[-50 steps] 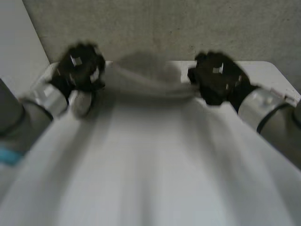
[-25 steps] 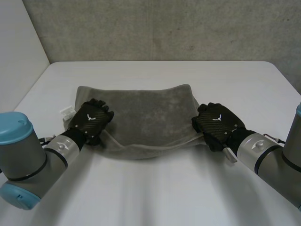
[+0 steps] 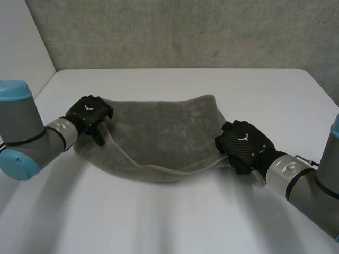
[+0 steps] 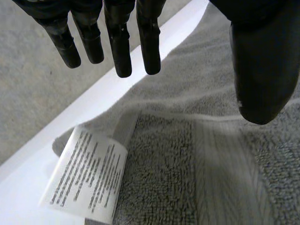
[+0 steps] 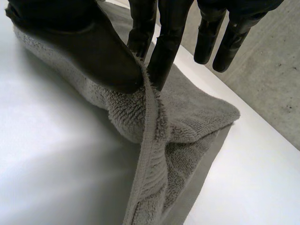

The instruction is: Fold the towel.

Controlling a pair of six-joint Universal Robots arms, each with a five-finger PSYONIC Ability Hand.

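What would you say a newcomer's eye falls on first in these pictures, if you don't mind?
The grey towel lies across the middle of the white table, between two black hands. The right hand pinches the towel's right edge between thumb and fingers, while the left hand is at its left corner with fingers straight. Near that hand's fingertips a white printed label sticks out from the towel's corner.
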